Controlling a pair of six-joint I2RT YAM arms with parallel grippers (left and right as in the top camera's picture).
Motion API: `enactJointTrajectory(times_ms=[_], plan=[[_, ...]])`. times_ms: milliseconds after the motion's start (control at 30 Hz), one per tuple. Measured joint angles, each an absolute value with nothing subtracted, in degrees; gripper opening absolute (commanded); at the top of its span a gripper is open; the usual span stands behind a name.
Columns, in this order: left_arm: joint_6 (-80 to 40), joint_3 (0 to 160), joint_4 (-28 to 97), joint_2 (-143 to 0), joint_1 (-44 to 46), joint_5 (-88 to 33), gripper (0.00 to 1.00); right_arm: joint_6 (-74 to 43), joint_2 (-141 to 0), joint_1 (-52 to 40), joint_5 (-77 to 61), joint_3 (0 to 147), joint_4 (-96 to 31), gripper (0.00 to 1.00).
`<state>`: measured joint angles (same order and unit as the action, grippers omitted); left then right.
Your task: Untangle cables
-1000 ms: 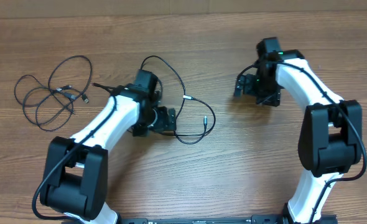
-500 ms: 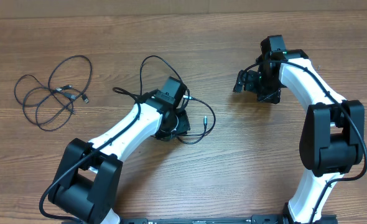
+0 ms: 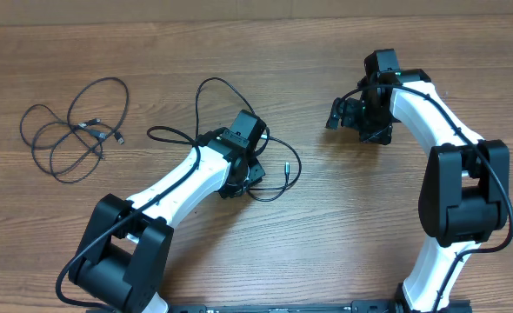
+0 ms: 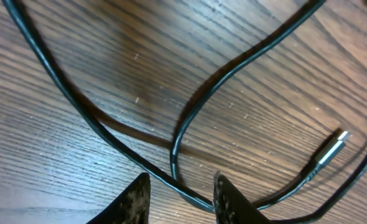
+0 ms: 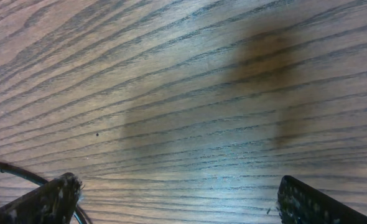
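The left gripper (image 4: 182, 183) is partly released low over the table (image 3: 343, 226); a strand of the centre cable (image 3: 213, 80) runs between its fingers (image 4: 137, 199) unclamped, and the silver plug (image 4: 331, 149) lies near. The right gripper (image 5: 177, 193) is fully released above bare wood, well apart from that cable. A second cable bundle (image 3: 74, 130) lies looped at the table's far left

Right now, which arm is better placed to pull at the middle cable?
Left. The left gripper sits over the middle cable, with strands running between its fingers. The right gripper hangs open over bare table, apart from it.
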<state>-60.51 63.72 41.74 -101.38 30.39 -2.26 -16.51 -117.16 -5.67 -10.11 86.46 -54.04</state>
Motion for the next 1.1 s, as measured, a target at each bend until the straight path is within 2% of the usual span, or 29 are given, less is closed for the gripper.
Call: enactJointTrajectory(times_ms=[100,200,233,300,367,500,567,600,700,867,900,1000,1100], plan=[[-62.5,61.8,41.4,-101.4,30.4,-1.2,0.39,-16.5,-117.2,-5.7,-10.1,86.5,-54.0,1.00],[-63.5,59.7,39.3,-101.4,30.4,-0.7,0.37,-16.5,-117.2,-5.7,-10.1,86.5,-54.1,1.00],[-63.8,59.4,38.8,-101.4,30.4,-0.6,0.34,-16.5,-117.2,-5.7,-10.1,86.5,-54.0,1.00],[-64.3,59.0,37.8,-101.4,30.4,-0.6,0.18,-16.5,-117.2,-5.7,-10.1,86.5,-54.0,1.00],[-64.3,59.0,37.6,-101.4,30.4,-0.6,0.08,-16.6,-117.2,-5.7,-10.1,86.5,-54.0,1.00],[-62.8,58.9,37.5,-101.4,30.4,0.4,0.06,-16.5,-117.2,-5.7,-10.1,86.5,-54.0,1.00],[-60.8,58.9,37.5,-101.4,30.4,1.8,0.10,-16.5,-117.2,-5.7,-10.1,86.5,-54.0,1.00],[-59.6,58.9,37.5,-101.4,30.3,2.4,0.17,-16.5,-117.2,-5.7,-10.1,86.5,-54.0,1.00],[-56.6,58.9,37.5,-101.4,30.0,3.1,0.29,-16.5,-117.2,-5.7,-10.2,86.5,-54.0,1.00],[-53.3,58.9,37.0,-101.4,27.8,1.3,0.33,-16.5,-117.2,-5.7,-10.1,86.5,-54.0,1.00],[-52.9,58.9,36.0,-101.4,27.0,-0.3,0.35,-16.5,-117.2,-5.7,-10.1,86.5,-54.0,1.00],[-52.4,58.9,34.0,-101.4,25.7,-4.2,0.52,-16.5,-117.2,-5.7,-10.1,86.5,-54.0,1.00],[-52.8,58.9,34.2,-101.4,25.7,-6.6,0.55,-16.5,-117.2,-5.7,-10.1,86.5,-54.0,1.00]])
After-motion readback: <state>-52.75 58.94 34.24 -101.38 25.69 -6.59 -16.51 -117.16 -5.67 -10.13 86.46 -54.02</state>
